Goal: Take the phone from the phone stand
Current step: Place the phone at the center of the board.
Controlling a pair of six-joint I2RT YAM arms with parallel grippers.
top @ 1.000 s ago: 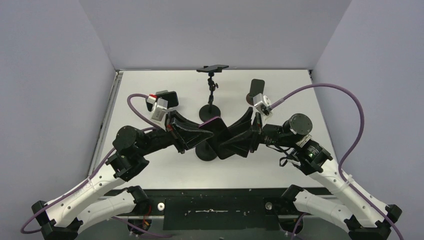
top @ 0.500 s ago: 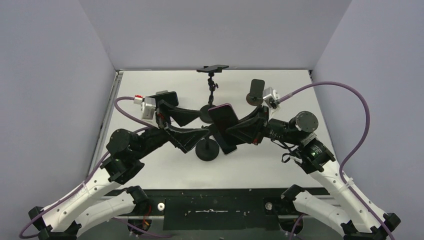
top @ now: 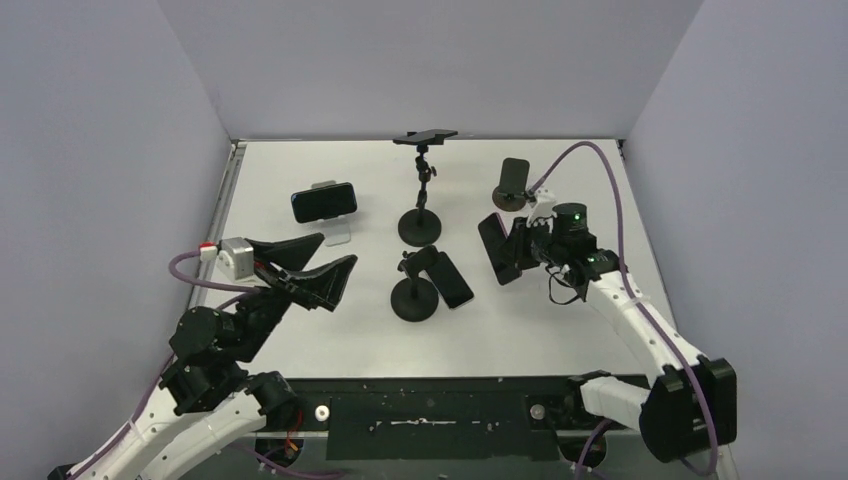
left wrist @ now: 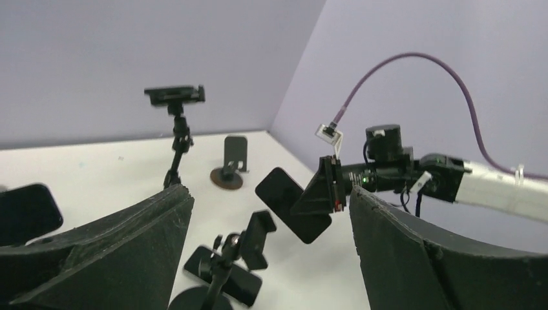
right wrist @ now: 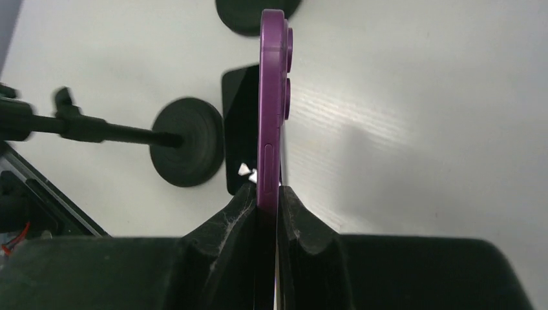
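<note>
The phone [top: 494, 250], dark-faced with a purple rim [right wrist: 271, 97], hangs above the table right of centre with my right gripper [top: 507, 254] [right wrist: 267, 190] shut on its lower end. In the left wrist view it [left wrist: 289, 204] tilts in the air beyond the stand. The black phone stand [top: 413, 291] [left wrist: 221, 268] [right wrist: 187, 150] stands mid-table on a round base, its clamp [left wrist: 257, 237] empty. My left gripper [top: 338, 250] [left wrist: 269, 194] is open and empty, left of the stand and apart from it.
A second phone [top: 453, 279] [left wrist: 224, 279] lies flat beside the stand's base. A tall stand [top: 420, 200] carries an empty clamp at the back. A white stand holds a phone [top: 325, 201] at the left, and a small round-based stand [top: 513, 180] sits at the back right.
My right gripper shut on the phone in my left gripper and carried it to the right. My left gripper opened and drew back to the left, away from the stand.
</note>
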